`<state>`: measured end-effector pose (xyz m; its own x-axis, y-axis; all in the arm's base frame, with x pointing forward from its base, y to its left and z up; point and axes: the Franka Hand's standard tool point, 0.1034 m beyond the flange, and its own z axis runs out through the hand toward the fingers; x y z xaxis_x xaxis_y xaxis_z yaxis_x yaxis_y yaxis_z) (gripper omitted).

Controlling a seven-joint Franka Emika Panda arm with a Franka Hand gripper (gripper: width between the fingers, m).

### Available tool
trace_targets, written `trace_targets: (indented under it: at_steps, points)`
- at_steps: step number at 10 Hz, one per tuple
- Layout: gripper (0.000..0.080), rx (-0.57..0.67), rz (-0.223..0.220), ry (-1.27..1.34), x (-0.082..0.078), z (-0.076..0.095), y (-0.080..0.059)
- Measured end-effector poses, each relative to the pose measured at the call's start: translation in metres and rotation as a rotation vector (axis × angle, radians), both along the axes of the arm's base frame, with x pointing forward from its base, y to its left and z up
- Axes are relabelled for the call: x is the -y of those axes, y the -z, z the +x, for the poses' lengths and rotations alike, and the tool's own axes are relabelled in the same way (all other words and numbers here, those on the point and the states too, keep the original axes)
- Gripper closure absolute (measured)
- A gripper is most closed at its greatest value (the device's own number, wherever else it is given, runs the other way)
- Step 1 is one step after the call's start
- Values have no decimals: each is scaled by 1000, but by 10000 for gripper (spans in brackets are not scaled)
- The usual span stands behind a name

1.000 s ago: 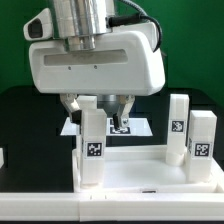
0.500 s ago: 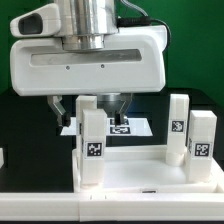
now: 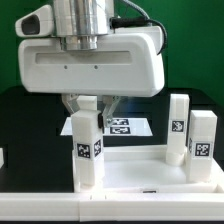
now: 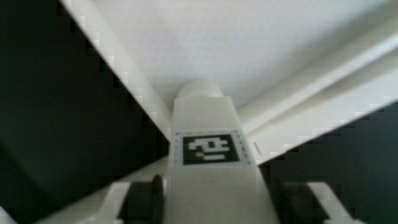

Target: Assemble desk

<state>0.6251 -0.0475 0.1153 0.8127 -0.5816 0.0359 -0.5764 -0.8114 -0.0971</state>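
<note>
At the exterior view's left, the nearest leg (image 3: 86,147) was seen to have shifted slightly leftward against the frames before, its tag still sitting about as high. It was bracketed from above by the gripper (image 3: 90,108), whose fingers (image 3: 72,105) had been drawn in from a wide spread until they flanked the leg's top. In the wrist view the leg (image 4: 215,140) was shown standing between the two fingertips (image 4: 139,197), but whether they were fully pinched on it or just short of contact could not be told.

This was judged to mean that the leg was being seized, presumably for seating or turning in a corner of the desk panel (image 3: 140,180).

Behind the leg, the marker board (image 3: 130,127) lay flat on the black table (image 3: 30,120). Toward the exterior view's right, two more legs (image 3: 179,128) (image 3: 202,140) stood upright at the panel's far side, unmoved from the earlier frames.
</note>
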Motion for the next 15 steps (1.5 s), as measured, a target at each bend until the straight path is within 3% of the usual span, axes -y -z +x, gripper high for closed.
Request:
trace_targets:
  at_steps: [1,3,4,6,8,10,11,12,15]
  points:
    - [515,-6,9,146,-1,0,-1]
    - [515,-10,84,625,-2,0,2]
    - [515,-16,125,712,5,0,1]
    - [515,-25,130,781,5,0,2]
    - [515,-18,117,689,5,0,2]
    - [233,-11,85,332,7,-1,0]
    - [233,-15,81,193,7,-2,0]
    - [165,-28,70,44,6,-6,1]
    - [151,-10,43,-148,8,-5,0]
